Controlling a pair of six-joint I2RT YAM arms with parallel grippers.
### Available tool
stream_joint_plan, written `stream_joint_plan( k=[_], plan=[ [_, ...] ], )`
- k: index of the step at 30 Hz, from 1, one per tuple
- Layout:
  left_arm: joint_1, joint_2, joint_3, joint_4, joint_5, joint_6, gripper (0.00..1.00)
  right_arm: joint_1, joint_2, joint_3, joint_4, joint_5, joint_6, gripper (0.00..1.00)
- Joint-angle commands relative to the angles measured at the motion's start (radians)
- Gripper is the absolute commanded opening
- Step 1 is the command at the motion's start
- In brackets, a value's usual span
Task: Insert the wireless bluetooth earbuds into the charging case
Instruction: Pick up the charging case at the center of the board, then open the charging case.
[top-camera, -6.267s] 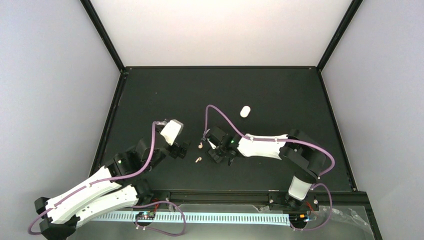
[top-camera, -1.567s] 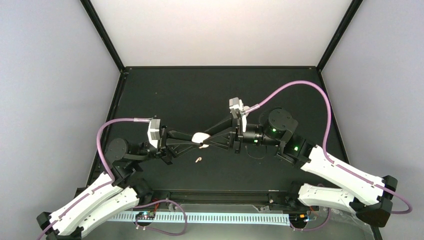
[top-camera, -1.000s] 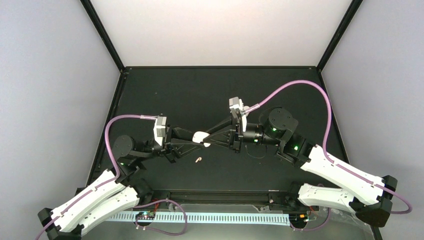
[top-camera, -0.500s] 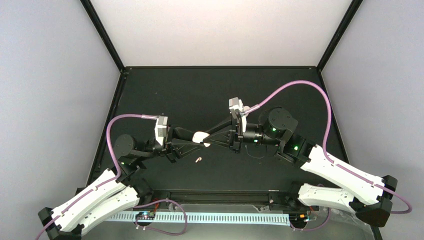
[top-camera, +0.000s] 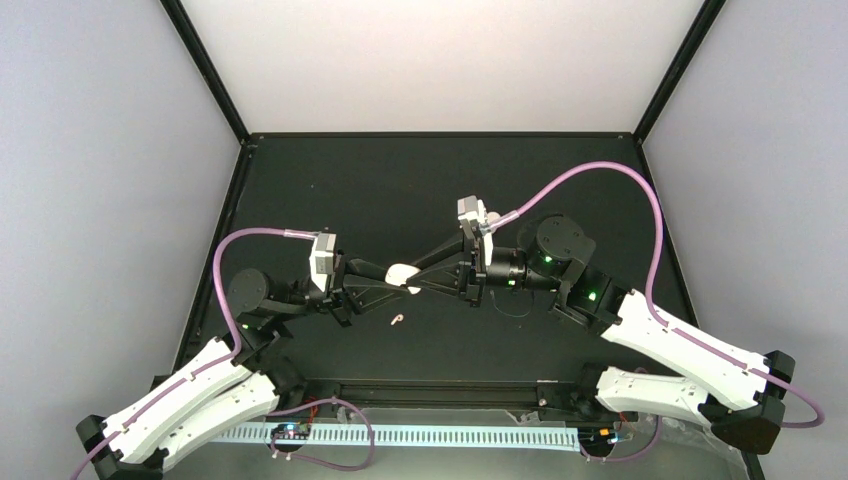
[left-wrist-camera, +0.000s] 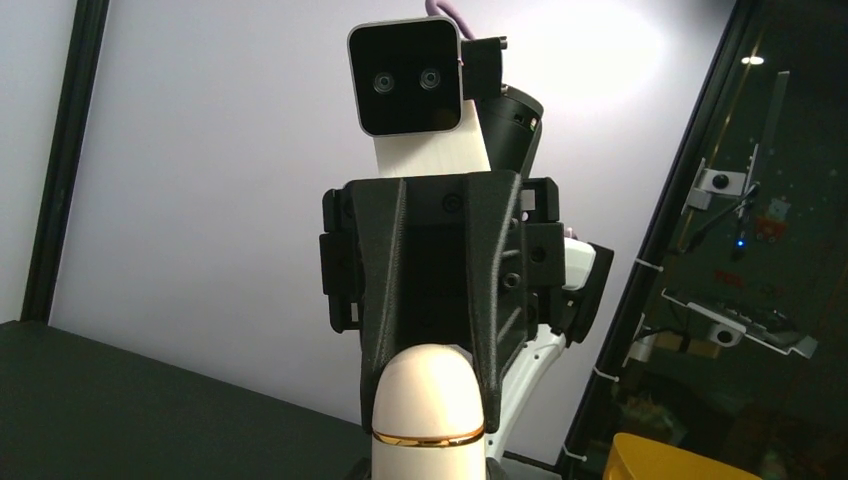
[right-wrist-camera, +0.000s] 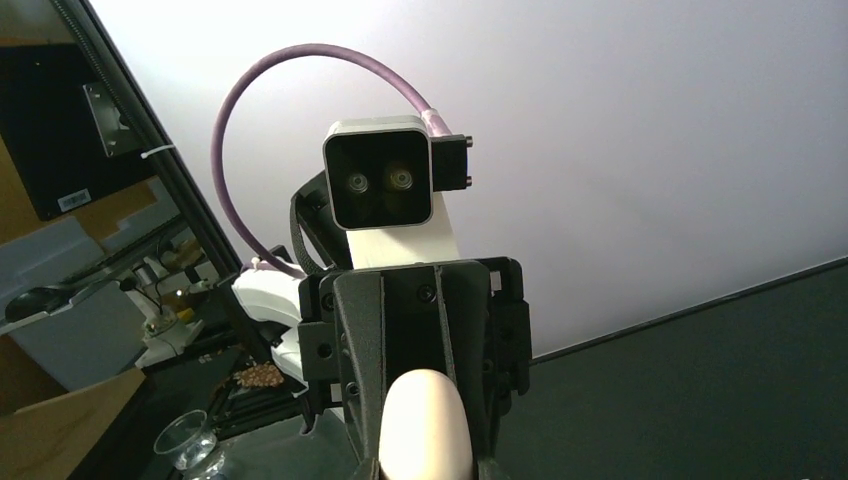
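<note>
The charging case (top-camera: 402, 272), cream-white with a thin gold seam, hangs above the middle of the black table, pinched from both sides. My left gripper (top-camera: 393, 276) is shut on its left end and my right gripper (top-camera: 415, 278) on its right end. In the left wrist view the charging case (left-wrist-camera: 427, 405) rises as a dome between the right gripper's black fingers (left-wrist-camera: 383, 330). The right wrist view shows its rounded end (right-wrist-camera: 422, 425) between the left gripper's fingers (right-wrist-camera: 365, 340). One earbud (top-camera: 398, 320) lies on the table below; another pale bud (top-camera: 410, 290) peeks out under the fingertips.
The table's black front rail (top-camera: 450, 385) runs along the near edge in front of both arm bases. Purple cables loop above each wrist, the right one (top-camera: 600, 170) arching high. Beyond the table there is a clear cup (right-wrist-camera: 185, 440) and a yellow object (left-wrist-camera: 680, 460).
Over the last second both arms and the case have held still. Several seconds ago both grippers were low over the table beside the earbuds; now they meet in the air on the case.
</note>
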Motion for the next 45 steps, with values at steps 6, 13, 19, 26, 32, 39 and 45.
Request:
stream_joint_plan(
  k=[6, 13, 19, 26, 32, 39, 45],
  plan=[
    [0.004, -0.011, 0.022, 0.028, 0.001, 0.040, 0.02, -0.002, -0.008, 0.043, -0.082, 0.079, -0.048, 0.42],
    [0.004, -0.026, 0.000, 0.035, 0.011, 0.050, 0.01, -0.003, -0.020, 0.044, -0.064, 0.125, -0.034, 0.50],
    [0.004, -0.039, -0.015, 0.035, 0.016, 0.056, 0.02, -0.003, -0.022, 0.047, -0.058, 0.170, -0.021, 0.53],
    [0.004, -0.050, -0.019, 0.024, 0.023, 0.060, 0.02, -0.003, -0.022, 0.045, -0.062, 0.235, -0.003, 0.54],
    [0.004, -0.062, -0.024, 0.009, 0.017, 0.062, 0.01, -0.004, -0.022, 0.046, -0.085, 0.286, 0.010, 0.55],
    [0.004, -0.095, -0.042, -0.016, -0.018, 0.062, 0.01, -0.004, -0.044, 0.044, -0.089, 0.300, 0.018, 0.58],
    [0.004, -0.164, -0.043, -0.114, -0.101, 0.106, 0.01, -0.003, -0.102, 0.034, -0.104, 0.321, 0.002, 0.63]
  ],
)
